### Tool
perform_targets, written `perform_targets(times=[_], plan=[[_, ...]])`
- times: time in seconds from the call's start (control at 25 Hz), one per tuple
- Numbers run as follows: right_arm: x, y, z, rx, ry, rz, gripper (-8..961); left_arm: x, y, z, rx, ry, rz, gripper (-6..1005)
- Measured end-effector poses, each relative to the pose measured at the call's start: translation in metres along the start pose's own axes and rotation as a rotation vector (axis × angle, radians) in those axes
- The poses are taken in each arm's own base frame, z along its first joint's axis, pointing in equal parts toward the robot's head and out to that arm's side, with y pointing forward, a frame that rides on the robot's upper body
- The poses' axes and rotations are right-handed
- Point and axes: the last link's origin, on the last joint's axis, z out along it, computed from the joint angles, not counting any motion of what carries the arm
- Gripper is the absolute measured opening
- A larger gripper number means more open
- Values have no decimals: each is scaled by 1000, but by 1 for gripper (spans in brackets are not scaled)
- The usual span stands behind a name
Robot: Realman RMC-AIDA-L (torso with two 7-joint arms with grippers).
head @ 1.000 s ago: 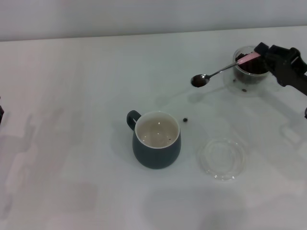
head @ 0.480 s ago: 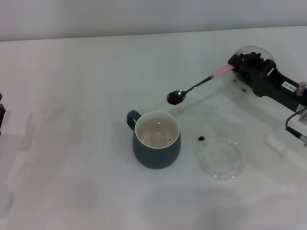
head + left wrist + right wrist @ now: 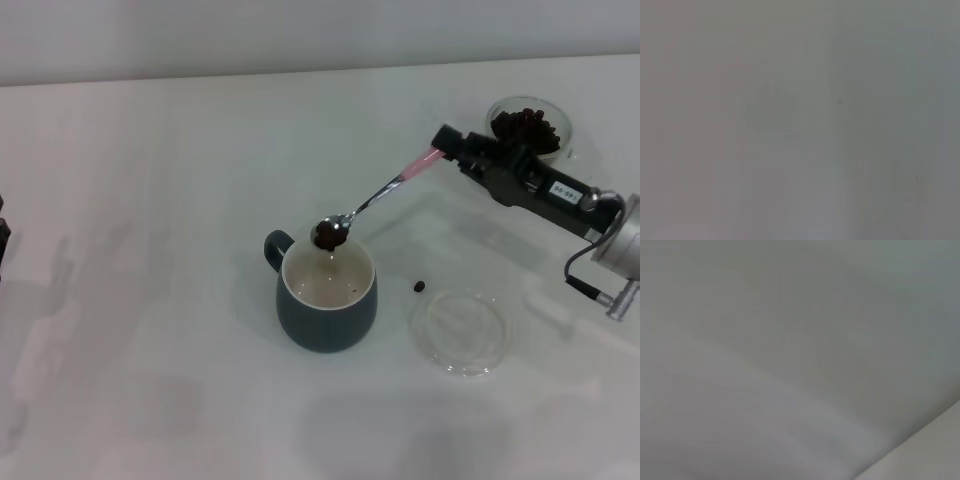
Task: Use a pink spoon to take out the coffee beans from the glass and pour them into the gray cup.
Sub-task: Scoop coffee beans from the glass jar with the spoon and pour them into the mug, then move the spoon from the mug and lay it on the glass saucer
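In the head view my right gripper (image 3: 447, 144) is shut on the pink handle of the pink spoon (image 3: 385, 190). The spoon reaches left and down; its metal bowl holds coffee beans (image 3: 327, 234) right above the far rim of the gray cup (image 3: 327, 292), which stands upright mid-table with its handle to the left. The glass (image 3: 530, 125) with a heap of dark beans stands at the far right, behind my right arm. One loose bean (image 3: 419, 287) lies on the table right of the cup. My left gripper barely shows at the left edge (image 3: 3, 240).
A flat clear glass dish (image 3: 463, 331) lies on the white table (image 3: 150, 200) right of the gray cup, in front of my right arm. Both wrist views show only blank grey surface.
My right gripper has carried the loaded spoon left and down from beside the glass to above the gray cup's rim. A loose bean now lies right of the cup.
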Motion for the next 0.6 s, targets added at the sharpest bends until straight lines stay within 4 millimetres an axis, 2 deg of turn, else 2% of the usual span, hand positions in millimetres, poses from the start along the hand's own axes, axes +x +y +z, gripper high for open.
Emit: perform_targets(times=[0.36,0.6], plan=[[1,12,9,-79,52,-261,148,-2,-2,-4,5,-12,5,566],[4,21,10,-143,76,-375,148,-2,-2,-3,4,-11,6,566]])
